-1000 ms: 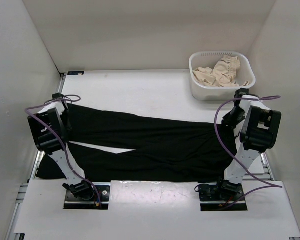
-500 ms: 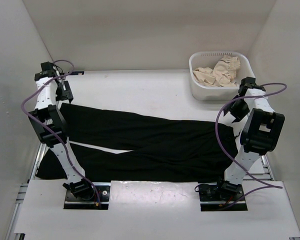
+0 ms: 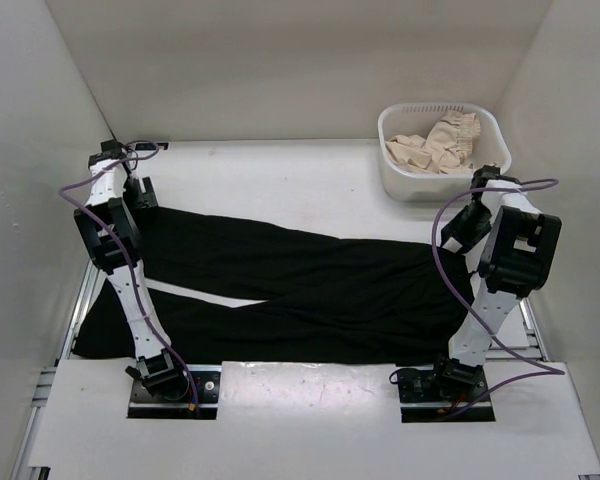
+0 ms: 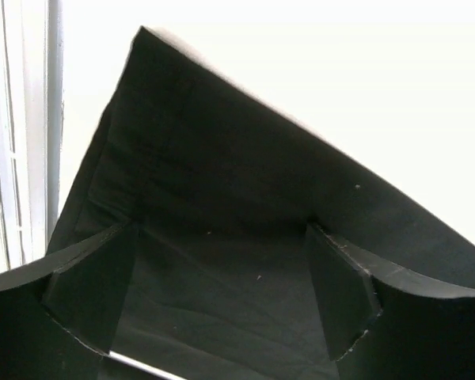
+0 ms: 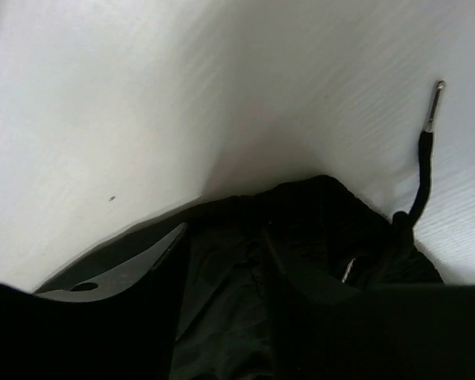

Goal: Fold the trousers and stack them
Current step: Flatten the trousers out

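Over soft matte black trousers (image 3: 310, 290), left pincer (image 4: 219, 277) spread apart, right pincer (image 5: 261, 277) unclear

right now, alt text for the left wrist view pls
A corner of the black trousers lies flat on the white table and fills most of the frame. The left gripper is open, with one dark finger at the bottom left and one at the bottom right, and the cloth shows between them.
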Available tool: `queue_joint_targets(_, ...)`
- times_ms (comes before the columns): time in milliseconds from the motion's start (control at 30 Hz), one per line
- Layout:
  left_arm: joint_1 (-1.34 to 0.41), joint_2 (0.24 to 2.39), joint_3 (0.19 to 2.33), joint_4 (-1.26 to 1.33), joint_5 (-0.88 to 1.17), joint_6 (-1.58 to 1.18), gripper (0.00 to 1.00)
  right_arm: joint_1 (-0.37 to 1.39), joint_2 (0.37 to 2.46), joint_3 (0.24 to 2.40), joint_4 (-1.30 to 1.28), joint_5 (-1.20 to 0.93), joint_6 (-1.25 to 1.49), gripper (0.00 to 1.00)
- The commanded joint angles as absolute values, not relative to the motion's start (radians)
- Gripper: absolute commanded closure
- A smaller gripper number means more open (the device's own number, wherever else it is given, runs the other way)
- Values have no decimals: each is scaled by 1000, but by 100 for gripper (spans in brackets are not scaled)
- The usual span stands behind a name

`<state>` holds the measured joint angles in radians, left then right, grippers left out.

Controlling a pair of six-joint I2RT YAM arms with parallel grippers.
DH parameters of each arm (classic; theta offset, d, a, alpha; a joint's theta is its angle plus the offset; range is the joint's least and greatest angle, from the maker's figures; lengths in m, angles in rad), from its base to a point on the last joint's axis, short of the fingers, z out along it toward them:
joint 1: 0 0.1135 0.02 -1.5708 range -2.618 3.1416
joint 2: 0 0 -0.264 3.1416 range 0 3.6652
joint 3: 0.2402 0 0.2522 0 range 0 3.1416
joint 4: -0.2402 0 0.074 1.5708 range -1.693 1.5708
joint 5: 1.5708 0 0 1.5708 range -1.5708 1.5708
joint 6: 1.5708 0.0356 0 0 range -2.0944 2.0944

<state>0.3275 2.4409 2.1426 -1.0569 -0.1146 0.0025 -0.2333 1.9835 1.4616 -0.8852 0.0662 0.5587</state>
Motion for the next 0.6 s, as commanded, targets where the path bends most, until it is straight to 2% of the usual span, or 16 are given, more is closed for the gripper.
queue_joint_targets(0, 308, 2525, 2160, -1014, -120, 0, 5, -229, 2026, 1437, -905, 58, 572, 56)
queue_joint_targets(33, 308, 2525, 2160, -1014, -120, 0, 18, -229, 2026, 1437, -905, 58, 563, 60)
queue_joint_targets(100, 308, 2539, 2160, -1003, -130, 0, 55, -229, 2054, 1448, -896, 58, 563, 74)
queue_joint_targets(133, 308, 2548, 2160, -1003, -130, 0, 84, -229, 2054, 1457, -896, 58, 563, 80)
queue_joint_targets(167, 308, 2548, 2160, -991, -143, 0, 86, -229, 2066, 1486, -896, 69, 574, 86)
queue_joint_targets(200, 308, 2548, 2169, -980, -152, 0, 86, -229, 2080, 1505, -896, 69, 574, 98)
queue_joint_targets(233, 308, 2548, 2187, -980, -152, 0, 86, -229, 2080, 1523, -896, 81, 583, 100)
queue_joint_targets(567, 298, 2548, 2339, -833, -238, 0, 86, -238, 2089, 1726, -819, 173, 719, 100)
